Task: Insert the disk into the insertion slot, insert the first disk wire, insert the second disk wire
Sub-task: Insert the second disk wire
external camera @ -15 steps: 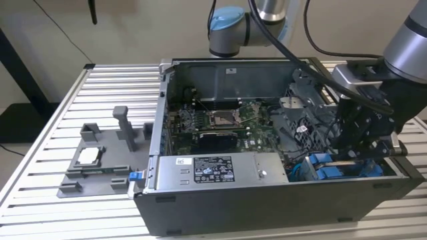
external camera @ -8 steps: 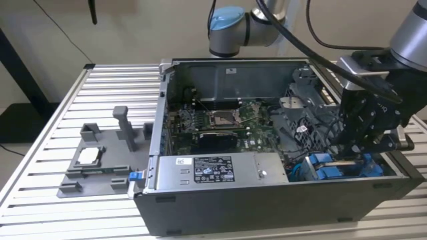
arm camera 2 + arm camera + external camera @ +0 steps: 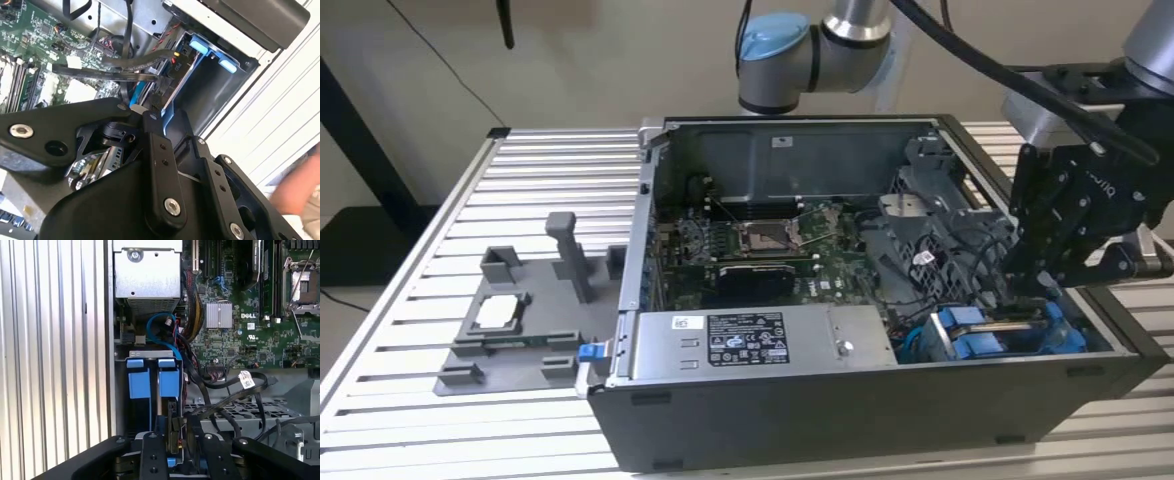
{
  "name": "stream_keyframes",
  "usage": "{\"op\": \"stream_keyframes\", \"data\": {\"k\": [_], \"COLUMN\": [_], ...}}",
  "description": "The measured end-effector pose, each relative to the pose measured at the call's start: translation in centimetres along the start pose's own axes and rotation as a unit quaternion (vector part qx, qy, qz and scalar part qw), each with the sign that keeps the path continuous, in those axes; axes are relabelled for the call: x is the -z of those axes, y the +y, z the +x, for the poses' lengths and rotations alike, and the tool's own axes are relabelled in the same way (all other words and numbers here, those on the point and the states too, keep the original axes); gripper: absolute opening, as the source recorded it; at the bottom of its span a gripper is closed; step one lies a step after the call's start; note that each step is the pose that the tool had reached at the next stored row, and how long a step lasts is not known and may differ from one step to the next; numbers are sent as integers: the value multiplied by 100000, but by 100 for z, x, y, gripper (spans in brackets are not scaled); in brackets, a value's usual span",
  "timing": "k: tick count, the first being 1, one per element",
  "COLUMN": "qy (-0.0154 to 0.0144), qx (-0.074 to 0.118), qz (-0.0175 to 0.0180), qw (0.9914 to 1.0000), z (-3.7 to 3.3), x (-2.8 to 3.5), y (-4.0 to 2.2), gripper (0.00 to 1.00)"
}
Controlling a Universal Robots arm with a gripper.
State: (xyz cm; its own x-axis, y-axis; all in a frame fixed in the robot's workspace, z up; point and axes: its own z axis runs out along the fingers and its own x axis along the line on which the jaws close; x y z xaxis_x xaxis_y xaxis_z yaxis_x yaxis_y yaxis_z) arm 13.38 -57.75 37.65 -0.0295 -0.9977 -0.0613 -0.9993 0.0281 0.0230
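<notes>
The disk [image 3: 991, 338] stands on edge in its bright blue carrier inside the insertion slot [image 3: 1067, 345], at the case's front corner on the exterior view's right. My gripper [image 3: 1027, 292] reaches down into that bay. In the first wrist view the carrier's two blue tabs [image 3: 169, 382] lie just ahead of the gripper [image 3: 173, 424]. Its fingers [image 3: 153, 450] are part open. In the second wrist view the gripper [image 3: 150, 107] sits against the blue carrier edge [image 3: 170, 107]. A black wire connector [image 3: 175, 64] rests at the disk's end.
Loose black cables [image 3: 235, 385] cross beside the bay. The grey labelled power-supply box [image 3: 747, 340] and the motherboard [image 3: 761, 245] take up the rest of the case. A grey fixture [image 3: 520, 320] sits on the slatted table [image 3: 547, 180]. A blurred hand [image 3: 300, 195] is near the case.
</notes>
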Motion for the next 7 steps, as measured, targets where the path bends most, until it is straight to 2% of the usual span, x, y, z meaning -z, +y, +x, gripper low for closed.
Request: {"op": "stream_keyframes", "data": {"k": [7], "qy": [5], "qx": [-1], "qz": [-1], "qw": [100000], "z": [0], "x": [3], "y": [0], "gripper": [32]}}
